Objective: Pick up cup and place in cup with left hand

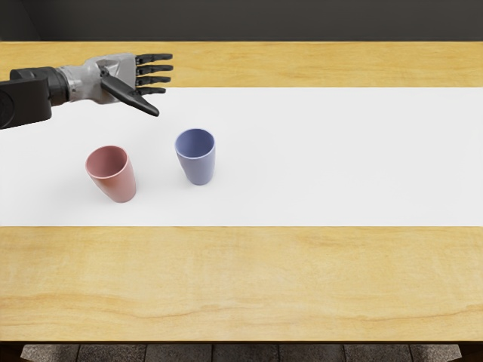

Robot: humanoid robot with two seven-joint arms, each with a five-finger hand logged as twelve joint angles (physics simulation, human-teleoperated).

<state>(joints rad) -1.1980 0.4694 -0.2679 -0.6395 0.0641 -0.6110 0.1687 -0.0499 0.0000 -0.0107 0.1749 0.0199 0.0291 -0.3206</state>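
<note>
We see the left hand point(117, 79) wide, its four dark fingers point(155, 68) straight and fanned slightly apart, pointing toward the right of the picture. Its thumb point(134, 97) stands well away from them, slanting toward the near side of the table, and we see a pale grey palm section behind the fingers. Behind the hand we follow the black forearm point(26, 98) out to the picture's left edge.

Just beyond the thumb's tip, toward us and a little to the right, we find the blue cup point(198, 164), upright on the white strip point(339, 158), apart from the hand. To the left of it, and slightly closer to us, we have the pink cup point(117, 181), also upright on the strip. The two cups stand near each other with a gap between them, and we can look down into both open mouths.

Further out, we see the strip running across the picture from side to side, with the light wooden table point(241, 283) showing along its far and near sides. Past the far edge we have a dark grey surface point(264, 20), and below the near edge, grey floor tiles point(245, 353)
</note>
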